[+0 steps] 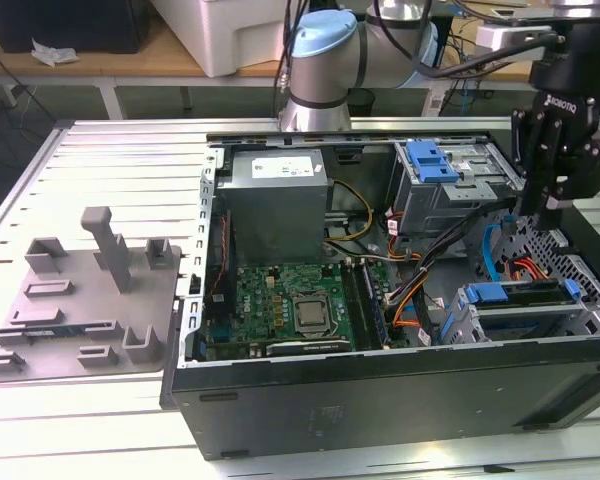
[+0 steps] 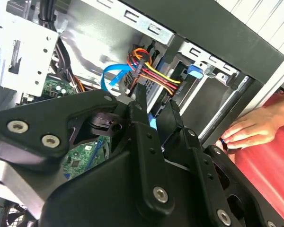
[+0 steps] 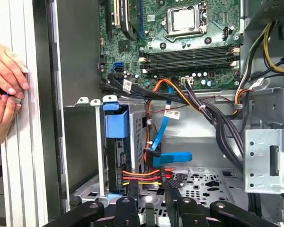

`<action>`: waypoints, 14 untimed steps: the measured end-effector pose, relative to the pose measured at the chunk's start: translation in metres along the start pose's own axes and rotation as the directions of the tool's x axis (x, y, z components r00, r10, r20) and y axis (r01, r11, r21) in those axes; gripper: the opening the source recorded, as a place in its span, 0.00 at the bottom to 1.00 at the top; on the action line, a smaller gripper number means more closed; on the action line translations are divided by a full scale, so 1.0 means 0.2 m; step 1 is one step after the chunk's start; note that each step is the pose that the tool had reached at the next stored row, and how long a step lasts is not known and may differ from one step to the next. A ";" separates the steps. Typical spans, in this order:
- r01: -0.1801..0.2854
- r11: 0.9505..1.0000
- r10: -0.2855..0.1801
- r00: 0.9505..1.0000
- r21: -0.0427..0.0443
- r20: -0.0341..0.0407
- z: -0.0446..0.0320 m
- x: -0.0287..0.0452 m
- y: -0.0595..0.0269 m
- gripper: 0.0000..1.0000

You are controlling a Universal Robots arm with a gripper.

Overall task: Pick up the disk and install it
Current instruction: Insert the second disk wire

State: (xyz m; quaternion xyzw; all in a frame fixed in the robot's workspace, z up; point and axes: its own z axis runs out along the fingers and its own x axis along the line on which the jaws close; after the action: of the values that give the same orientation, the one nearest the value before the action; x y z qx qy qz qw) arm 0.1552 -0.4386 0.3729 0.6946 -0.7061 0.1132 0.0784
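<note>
On the exterior view's left, a grey fixture plate [image 1: 80, 300] with raised blocks lies on the slatted table [image 1: 130, 150], probably as a staging spot for parts. No disk sits on it.

Right of it, the open computer case [image 1: 380, 390] lies on its side, so the inside faces up and the arm can get in. It holds the grey power supply [image 1: 277, 205] at the far side and the motherboard [image 1: 290, 310] nearer. To the far right is a metal drive cage [image 1: 450, 195] topped by a bare blue bracket [image 1: 427, 160].

At the near right, a second drive cage [image 1: 480, 320] holds the disk [image 1: 515, 295]. Its blue rails sit level in the bay, so it looks seated. The first wrist view shows the disk's blue tab [image 3: 116, 124] at the cage mouth and coloured power wires [image 3: 142, 176] beside it.

The gripper [image 1: 535, 205] hangs just over this corner. In the first wrist view its fingers [image 3: 132, 191] are apart, with nothing between them.

A person's hands [image 3: 4, 90] rest on the table slats outside the case wall, clear of the arm.
</note>
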 end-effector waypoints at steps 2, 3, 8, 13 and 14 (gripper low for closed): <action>0.000 1.000 0.000 1.000 0.000 -0.003 -0.004 -0.011 0.012 0.36; 0.000 1.000 0.000 1.000 0.001 -0.006 -0.005 -0.015 0.022 0.36; 0.001 1.000 -0.001 1.000 0.002 -0.026 -0.008 -0.018 0.054 0.36; 0.002 1.000 -0.002 0.998 0.004 -0.059 -0.010 -0.036 0.093 0.36; 0.002 1.000 -0.002 0.998 0.005 -0.062 -0.011 -0.044 0.093 0.36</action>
State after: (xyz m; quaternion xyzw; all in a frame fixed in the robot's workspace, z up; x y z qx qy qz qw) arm 0.1367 -0.4292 0.3717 0.6916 -0.7024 0.1362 0.0987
